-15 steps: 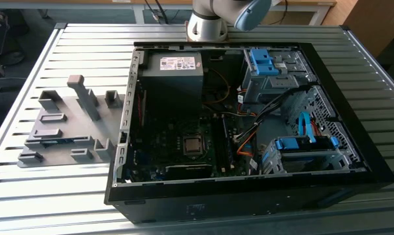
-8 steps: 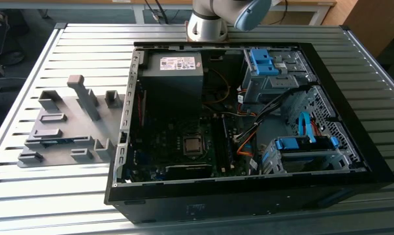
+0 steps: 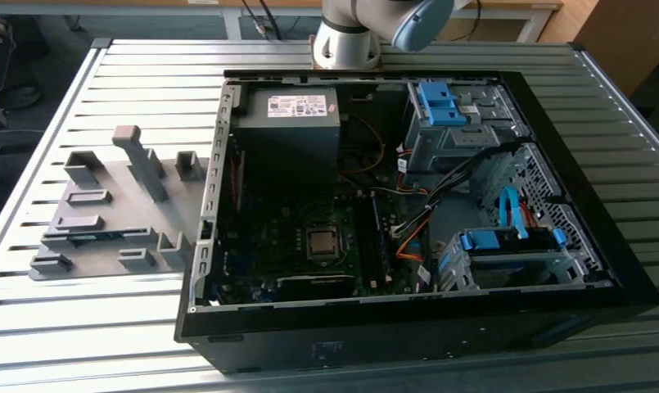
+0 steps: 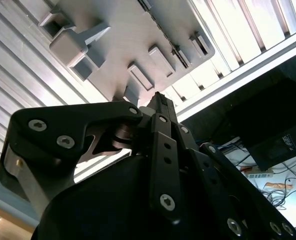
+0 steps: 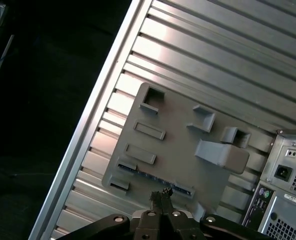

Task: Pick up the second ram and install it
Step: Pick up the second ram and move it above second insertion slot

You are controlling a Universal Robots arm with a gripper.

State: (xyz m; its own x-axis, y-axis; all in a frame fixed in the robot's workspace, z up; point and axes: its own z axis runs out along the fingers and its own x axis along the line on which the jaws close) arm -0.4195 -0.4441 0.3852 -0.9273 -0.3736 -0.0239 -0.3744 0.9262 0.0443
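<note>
The second ram (image 3: 89,237) is a thin dark blue-green stick lying on edge in the slotted blocks of the grey holder plate (image 3: 116,184), at the exterior view's left beside the open computer case (image 3: 591,270). In the first wrist view the ram (image 5: 150,174) is a dark strip across the holder plate (image 5: 180,150), with my gripper (image 5: 161,195) high above it. The two fingertips are pressed together with nothing between them. In the second wrist view the gripper (image 4: 160,100) points at the holder plate (image 4: 113,30) from well above.
The case lies open on a slatted metal table (image 3: 340,53), with the motherboard (image 3: 307,246), a power supply (image 3: 291,115) and blue drive cages (image 3: 504,246) inside. Several upright grey blocks (image 3: 143,164) rise from the holder plate. The arm's base (image 3: 345,37) stands behind the case.
</note>
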